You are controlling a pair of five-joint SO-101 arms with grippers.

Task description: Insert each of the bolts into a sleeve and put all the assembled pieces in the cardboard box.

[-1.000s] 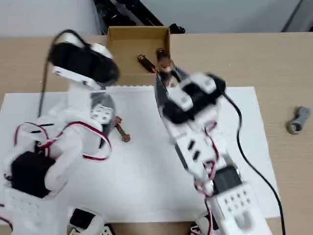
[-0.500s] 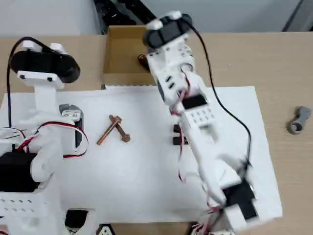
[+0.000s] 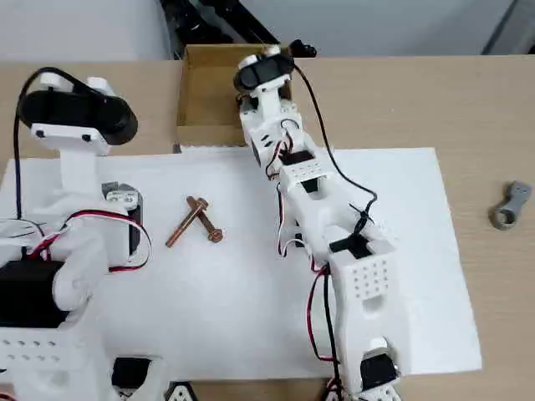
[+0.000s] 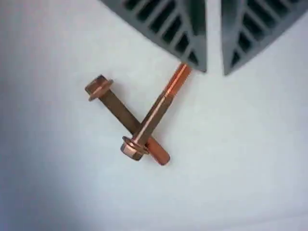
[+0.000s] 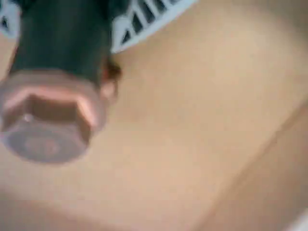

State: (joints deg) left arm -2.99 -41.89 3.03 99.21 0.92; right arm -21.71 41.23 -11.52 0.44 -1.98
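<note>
1. Right arm [image 3: 334, 217] has stretched lower and deeper over the cardboard box [image 3: 205, 100] than half a second ago. The left arm [image 3: 79, 167] has kept its place well apart from the box, and the loose bolts have not shifted.
2. The right claw [image 5: 62, 19] is inside the box. As far as I can judge it is closed on an assembled piece, a dark sleeve [image 5: 57, 48] with a copper bolt head [image 5: 48, 120] at its end. The piece hangs just above the box's floor and has not yet been let go.
3. The left claw [image 4: 214, 67] hovers with its jaws a narrow gap apart and nothing between them.
4. Below the left claw, two loose bolts [image 3: 198, 222] lie crossed, one on top of the other, on the white sheet [image 3: 251, 334]. They are out in front of the box and well apart from it. The threaded end of the upper bolt runs up to the edge of one jaw.
5. My reading of progress is that one piece is on the point of delivery, needing only release. Both loose bolts are bare, so each needs a sleeve and then its own trip to the box.
6. Much of the box's floor is hidden beneath the right arm, so I cannot count what already lies there.
7. A grey part [image 3: 510, 205] rests on the bare tabletop [image 3: 468, 109], far off to one side of the box.
</note>
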